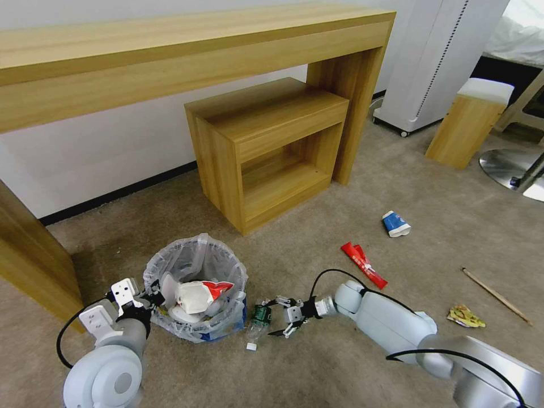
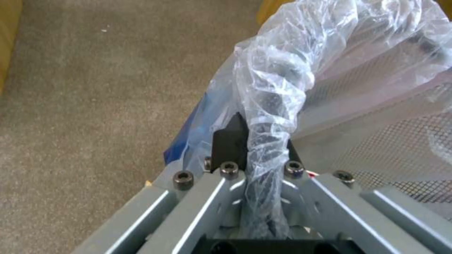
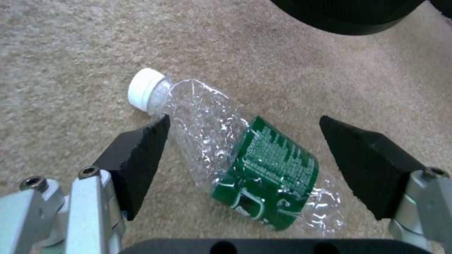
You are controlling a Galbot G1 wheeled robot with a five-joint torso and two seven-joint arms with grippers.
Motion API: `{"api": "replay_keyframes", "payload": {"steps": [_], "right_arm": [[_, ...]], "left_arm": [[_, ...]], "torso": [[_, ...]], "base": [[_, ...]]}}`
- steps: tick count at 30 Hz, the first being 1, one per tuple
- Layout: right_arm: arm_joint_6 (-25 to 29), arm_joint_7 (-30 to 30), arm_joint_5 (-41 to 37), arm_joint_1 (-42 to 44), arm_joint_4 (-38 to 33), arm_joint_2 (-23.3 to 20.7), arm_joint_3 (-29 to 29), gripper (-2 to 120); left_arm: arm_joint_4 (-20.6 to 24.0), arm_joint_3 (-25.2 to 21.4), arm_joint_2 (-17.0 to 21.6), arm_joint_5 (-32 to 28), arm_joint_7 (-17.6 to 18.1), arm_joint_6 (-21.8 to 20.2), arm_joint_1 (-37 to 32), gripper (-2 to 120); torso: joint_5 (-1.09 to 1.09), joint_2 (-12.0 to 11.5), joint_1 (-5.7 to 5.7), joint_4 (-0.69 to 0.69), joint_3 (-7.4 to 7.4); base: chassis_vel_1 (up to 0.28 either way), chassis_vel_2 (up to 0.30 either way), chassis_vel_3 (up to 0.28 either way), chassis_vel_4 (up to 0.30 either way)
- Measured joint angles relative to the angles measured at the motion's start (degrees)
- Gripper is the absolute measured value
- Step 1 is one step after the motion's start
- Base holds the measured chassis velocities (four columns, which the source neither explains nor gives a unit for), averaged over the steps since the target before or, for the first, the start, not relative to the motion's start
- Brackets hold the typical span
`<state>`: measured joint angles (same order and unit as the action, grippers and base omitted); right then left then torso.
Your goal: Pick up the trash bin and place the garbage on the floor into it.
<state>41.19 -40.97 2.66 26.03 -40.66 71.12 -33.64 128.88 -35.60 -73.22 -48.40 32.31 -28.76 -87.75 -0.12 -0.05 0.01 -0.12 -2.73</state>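
Note:
The trash bin (image 1: 195, 266), lined with a crinkly plastic bag, stands on the beige carpet floor (image 1: 317, 368) and holds a crushed red-white cup (image 1: 198, 294). My left gripper (image 1: 150, 299) is shut on its bag-covered rim (image 2: 266, 116), one black pad (image 2: 229, 139) pressed against the plastic. A crumpled clear bottle (image 1: 259, 318) (image 3: 240, 158) with a green label lies beside the bin. My right gripper (image 1: 275, 316) (image 3: 243, 119) is open, with one pad on each side of the bottle. More garbage lies to the right: a blue-white cup (image 1: 395, 224), a red wrapper (image 1: 364, 264), a wooden stick (image 1: 497, 296) and a yellow wrapper (image 1: 464, 316).
A long wooden desk (image 1: 170, 56) runs along the wall with a small wooden cabinet (image 1: 266, 147) under it; its left leg (image 1: 34, 255) is close to my left arm. A white wheeled unit (image 1: 430, 62), a white-topped wooden stool (image 1: 470, 122) and a metal chair base (image 1: 513, 167) stand at the right.

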Motion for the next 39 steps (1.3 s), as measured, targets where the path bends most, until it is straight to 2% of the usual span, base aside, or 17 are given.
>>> {"api": "replay_keyframes", "payload": {"steps": [10, 23, 29, 31, 32, 35, 37, 38, 39], "right_arm": [[1.4, -0.2, 2.4, -0.1, 6.4, 3.2, 1.0, 81], [0.5, 3.2, 4.9, 0.4, 8.5, 5.8, 1.0, 81], [-0.2, 5.4, 6.5, 1.0, 9.2, 6.7, 1.0, 75], [-0.4, 6.4, 6.7, 1.3, 9.1, 6.8, 1.0, 66], [-0.4, 6.4, 6.7, 1.3, 9.1, 6.8, 1.0, 66], [-0.4, 7.4, 7.0, 1.5, 8.9, 6.8, 1.0, 53], [-0.4, 7.7, 7.0, 1.5, 8.9, 6.7, 1.0, 50], [-0.4, 8.4, 7.1, 1.5, 8.9, 6.5, 1.0, 43], [-0.4, 8.4, 7.1, 1.5, 8.9, 6.5, 1.0, 43]], "left_arm": [[0.4, 0.0, 0.0, -0.4, 0.1, 0.0, 0.1, 1], [1.9, 0.3, -0.1, -1.0, 0.1, 0.1, 0.0, 1], [2.4, 0.2, 0.1, -1.1, 0.1, 0.1, -0.3, 1], [2.6, 0.1, 0.2, -1.2, 0.1, 0.2, -0.5, 1], [2.6, 0.1, 0.2, -1.2, 0.1, 0.2, -0.5, 1], [2.7, 0.0, 0.3, -1.2, 0.0, 0.4, -0.6, 1], [2.7, 0.0, 0.3, -1.2, 0.0, 0.5, -0.6, 1], [2.7, 0.0, 0.3, -1.2, -0.1, 0.5, -0.6, 1], [2.7, 0.0, 0.3, -1.2, -0.1, 0.5, -0.6, 1]], "torso": [[0.01, 0.0, 0.00, 0.00, 0.00], [0.00, 0.0, 0.00, 0.00, 0.00], [0.00, 0.0, 0.00, -0.01, 0.00], [0.00, 0.0, 0.00, -0.01, 0.00], [0.00, 0.0, 0.00, -0.01, 0.00], [0.01, 0.0, 0.00, 0.00, -0.01], [0.01, 0.0, 0.00, 0.00, -0.01], [0.01, 0.0, 0.00, 0.00, -0.01], [0.01, 0.0, 0.00, 0.00, -0.01]], "base": [[0.000, 0.000, 0.000, 0.000], [0.000, 0.000, 0.000, 0.000], [0.000, 0.000, 0.000, 0.000], [0.000, 0.000, 0.000, 0.000], [0.000, 0.000, 0.000, 0.000], [0.000, 0.000, 0.000, 0.000], [0.000, 0.000, 0.000, 0.000], [0.000, 0.000, 0.000, 0.000], [0.000, 0.000, 0.000, 0.000]]}}
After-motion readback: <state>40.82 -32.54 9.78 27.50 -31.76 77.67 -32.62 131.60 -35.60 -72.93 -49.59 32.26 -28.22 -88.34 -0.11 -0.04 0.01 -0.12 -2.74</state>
